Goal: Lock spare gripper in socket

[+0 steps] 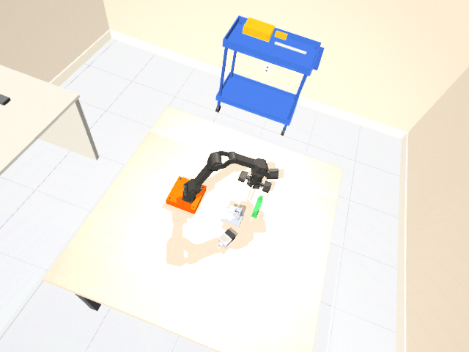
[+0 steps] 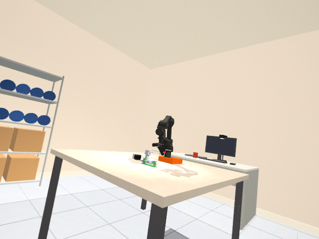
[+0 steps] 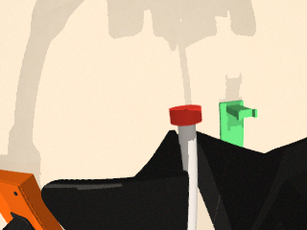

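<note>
The arm [image 1: 203, 174] [image 2: 169, 131] is matte black, with chunky rounded joints and dark, angular tool [image 1: 253, 186] [image 2: 162, 153] [image 3: 192, 179] fingers.

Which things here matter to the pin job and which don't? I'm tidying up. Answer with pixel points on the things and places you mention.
Part of the job:
- red-headed pin [image 3: 185, 116], in the gripper [image 3: 189, 165]
- grey mount [image 1: 231, 218] [image 2: 147, 155]
- spare gripper [image 1: 227, 237] [image 2: 137, 157]

Apparently not:
- blue cart [image 1: 257, 99]
- monitor [image 2: 221, 145]
- red cup [image 2: 195, 155]

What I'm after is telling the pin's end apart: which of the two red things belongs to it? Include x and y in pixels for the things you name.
The red head [image 2: 164, 152] [image 3: 185, 116], topping a pale rod in the claw [image 1: 254, 185] [image 2: 163, 153] [image 3: 185, 137]; the other red thing [image 2: 195, 155] sits on the desk [image 1: 34, 102] [image 2: 247, 168].
</note>
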Robot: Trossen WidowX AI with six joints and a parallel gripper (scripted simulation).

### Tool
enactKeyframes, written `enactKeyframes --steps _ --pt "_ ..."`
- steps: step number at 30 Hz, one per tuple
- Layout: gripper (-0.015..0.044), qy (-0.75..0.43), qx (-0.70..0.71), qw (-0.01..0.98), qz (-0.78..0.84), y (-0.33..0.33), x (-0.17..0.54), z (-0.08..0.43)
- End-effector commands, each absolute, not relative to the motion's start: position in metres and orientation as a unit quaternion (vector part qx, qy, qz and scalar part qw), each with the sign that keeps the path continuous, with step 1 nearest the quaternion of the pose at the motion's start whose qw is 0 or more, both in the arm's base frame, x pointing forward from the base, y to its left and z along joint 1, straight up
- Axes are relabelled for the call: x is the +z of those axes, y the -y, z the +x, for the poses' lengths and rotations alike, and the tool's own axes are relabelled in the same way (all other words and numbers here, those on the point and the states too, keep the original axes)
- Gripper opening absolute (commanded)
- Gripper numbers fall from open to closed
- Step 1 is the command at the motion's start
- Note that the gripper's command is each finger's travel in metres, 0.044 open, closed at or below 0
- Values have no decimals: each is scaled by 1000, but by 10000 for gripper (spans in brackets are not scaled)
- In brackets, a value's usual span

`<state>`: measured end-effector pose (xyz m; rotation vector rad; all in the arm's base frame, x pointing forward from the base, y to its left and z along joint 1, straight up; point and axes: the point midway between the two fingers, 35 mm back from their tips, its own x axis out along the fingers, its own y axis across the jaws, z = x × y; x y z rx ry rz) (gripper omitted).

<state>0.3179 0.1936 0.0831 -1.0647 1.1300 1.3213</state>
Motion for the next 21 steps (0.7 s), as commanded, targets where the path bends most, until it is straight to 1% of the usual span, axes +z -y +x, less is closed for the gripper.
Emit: enactKeyframes --steps 1,21 --pt "0 -470 552 525 -446 -199 86 328" --pt "0 -467 553 525 -448 -224 91 375"
